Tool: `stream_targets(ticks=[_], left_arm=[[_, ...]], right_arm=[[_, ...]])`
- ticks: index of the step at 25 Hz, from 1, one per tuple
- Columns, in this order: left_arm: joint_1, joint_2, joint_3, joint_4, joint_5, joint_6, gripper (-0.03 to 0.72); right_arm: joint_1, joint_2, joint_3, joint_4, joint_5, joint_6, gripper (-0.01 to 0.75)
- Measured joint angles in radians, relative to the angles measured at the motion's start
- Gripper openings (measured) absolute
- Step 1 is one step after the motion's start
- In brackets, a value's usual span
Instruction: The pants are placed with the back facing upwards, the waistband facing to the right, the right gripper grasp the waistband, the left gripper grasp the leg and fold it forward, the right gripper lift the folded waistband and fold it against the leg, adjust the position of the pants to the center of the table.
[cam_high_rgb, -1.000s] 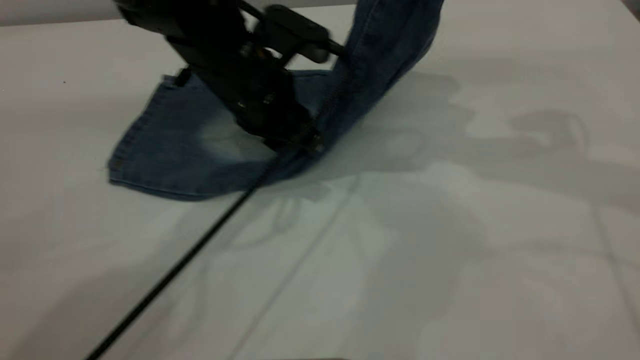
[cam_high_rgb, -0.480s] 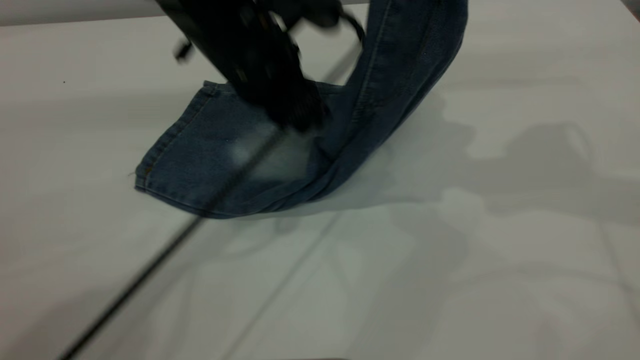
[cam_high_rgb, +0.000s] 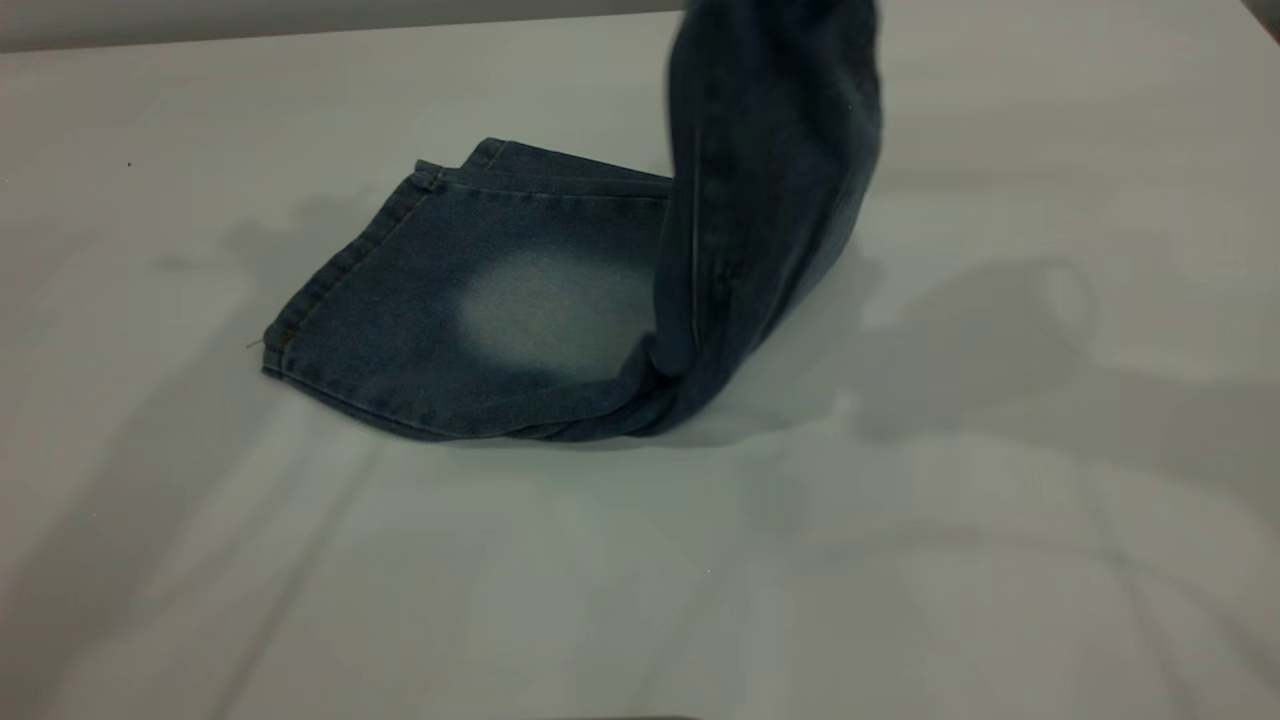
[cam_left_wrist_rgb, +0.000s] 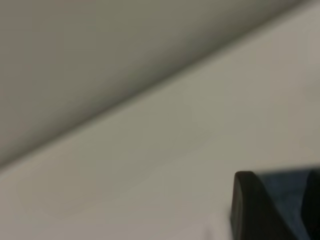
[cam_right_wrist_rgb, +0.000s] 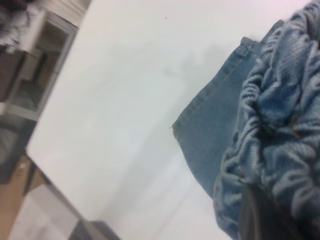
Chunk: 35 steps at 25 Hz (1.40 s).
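Note:
The blue denim pants (cam_high_rgb: 520, 300) lie folded lengthwise on the white table (cam_high_rgb: 900, 560), the leg hems (cam_high_rgb: 340, 280) pointing left and a faded patch facing up. The waistband end (cam_high_rgb: 770, 150) is lifted upright and runs out of the exterior view's top edge. In the right wrist view the bunched elastic waistband (cam_right_wrist_rgb: 285, 120) is draped over my right gripper (cam_right_wrist_rgb: 272, 205), which is shut on it; one dark finger (cam_right_wrist_rgb: 257, 215) shows. My left gripper (cam_left_wrist_rgb: 280, 192) is off the pants, outside the exterior view, its fingers (cam_left_wrist_rgb: 250, 210) apart with nothing gripped.
The table edge (cam_right_wrist_rgb: 35, 150) shows in the right wrist view, with a shelf unit (cam_right_wrist_rgb: 45, 60) and floor beyond it. Arm shadows lie across the tabletop right of the pants (cam_high_rgb: 1040, 320).
The left gripper rose off the folded leg and left the exterior view with its cable. The pants slid right, and the lifted waistband end swung more upright over the leg.

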Motion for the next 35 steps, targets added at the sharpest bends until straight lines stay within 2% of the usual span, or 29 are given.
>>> stream_targets(ticks=[3, 5, 10, 14, 17, 21, 23, 26, 28, 31, 35], left_arm=[[0.014, -0.111, 0.0, 0.0, 0.009, 0.0, 0.237], [0.015, -0.173, 0.0, 0.0, 0.013, 0.0, 0.237], [0.015, -0.245, 0.0, 0.0, 0.043, 0.0, 0.237], [0.015, -0.247, 0.001, 0.0, 0.114, 0.0, 0.237], [0.015, -0.247, 0.004, -0.002, 0.153, 0.0, 0.237], [0.015, -0.247, 0.004, -0.017, 0.176, 0.0, 0.237], [0.015, -0.246, 0.004, -0.023, 0.188, 0.0, 0.237], [0.015, -0.236, 0.004, -0.034, 0.22, 0.004, 0.237], [0.014, -0.219, 0.004, -0.047, 0.269, 0.03, 0.238], [0.0, -0.175, 0.004, -0.071, 0.377, 0.102, 0.238], [-0.052, -0.07, 0.004, -0.195, 0.493, 0.283, 0.247]], right_arm=[[0.109, 0.048, -0.004, 0.103, -0.133, -0.031, 0.057], [0.162, 0.105, -0.027, 0.179, -0.176, -0.08, 0.057], [0.281, 0.299, -0.176, 0.281, -0.206, -0.173, 0.057], [0.334, 0.457, -0.32, 0.286, -0.209, -0.186, 0.072], [0.365, 0.538, -0.404, 0.285, -0.21, -0.185, 0.16], [0.391, 0.571, -0.456, 0.272, -0.203, -0.18, 0.406], [0.388, 0.57, -0.46, 0.258, -0.2, -0.174, 0.53], [0.356, 0.538, -0.46, 0.144, -0.19, -0.121, 0.619], [0.308, 0.498, -0.46, 0.012, -0.169, -0.033, 0.622], [0.208, 0.432, -0.46, -0.222, -0.114, 0.143, 0.585], [0.056, 0.363, -0.46, -0.442, -0.001, 0.326, 0.54]])
